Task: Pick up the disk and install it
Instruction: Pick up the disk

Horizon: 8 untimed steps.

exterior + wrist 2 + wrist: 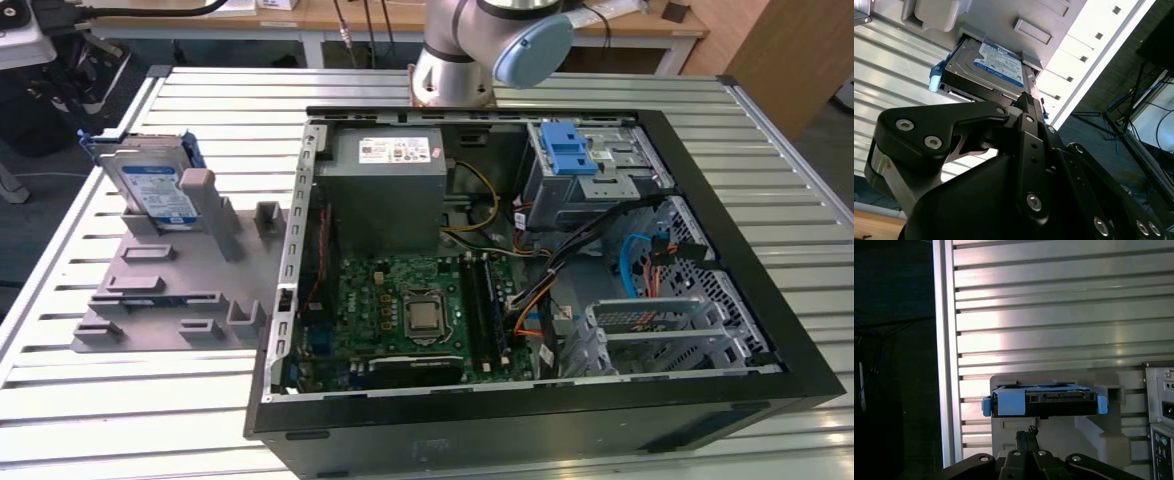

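Worktop (134, 400): slatted metal, under hand, carries all below
Computer case (747, 300): open, off to one side of hand; drive cage (621, 150) inside, well apart from hand
Grey holder (174, 300): directly ahead of hand
Disk (1044, 402): on edge in holder slot, blue bracket (1009, 404) round it, just ahead of hand, not touching
Hand (1029, 432): narrow, tips together, holding nothing
Risk, as judged: advancing while narrow butts disk edge, jams it in slot; grip on flexing bracket lets disk cock; holder posts beside slot may snag hand

Disk (150, 185) lower part hidden behind holder (167, 272).
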{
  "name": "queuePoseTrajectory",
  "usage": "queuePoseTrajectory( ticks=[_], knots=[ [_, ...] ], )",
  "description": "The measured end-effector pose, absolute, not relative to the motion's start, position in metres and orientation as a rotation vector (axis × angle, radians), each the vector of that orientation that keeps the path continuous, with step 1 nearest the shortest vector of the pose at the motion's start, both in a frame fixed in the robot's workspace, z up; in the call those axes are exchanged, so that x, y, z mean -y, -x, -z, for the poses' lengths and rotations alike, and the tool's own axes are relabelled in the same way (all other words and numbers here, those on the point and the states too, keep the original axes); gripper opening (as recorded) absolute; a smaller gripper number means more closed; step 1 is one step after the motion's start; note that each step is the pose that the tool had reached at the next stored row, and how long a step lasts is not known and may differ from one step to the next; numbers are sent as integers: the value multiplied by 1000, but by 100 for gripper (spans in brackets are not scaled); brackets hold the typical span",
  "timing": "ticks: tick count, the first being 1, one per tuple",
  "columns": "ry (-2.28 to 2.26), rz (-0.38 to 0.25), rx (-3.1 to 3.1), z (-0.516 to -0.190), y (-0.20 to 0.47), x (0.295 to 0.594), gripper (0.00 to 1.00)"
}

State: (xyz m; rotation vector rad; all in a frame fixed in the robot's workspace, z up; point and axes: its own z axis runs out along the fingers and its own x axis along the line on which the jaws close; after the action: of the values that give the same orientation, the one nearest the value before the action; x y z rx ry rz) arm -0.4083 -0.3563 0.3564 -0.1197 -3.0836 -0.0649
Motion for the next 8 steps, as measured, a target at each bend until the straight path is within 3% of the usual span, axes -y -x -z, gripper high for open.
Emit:
queuePoseTrajectory(
  ticks=[8],
  knots=[
    [86, 64, 3084, -356, 409, 356, 11]
  ],
)
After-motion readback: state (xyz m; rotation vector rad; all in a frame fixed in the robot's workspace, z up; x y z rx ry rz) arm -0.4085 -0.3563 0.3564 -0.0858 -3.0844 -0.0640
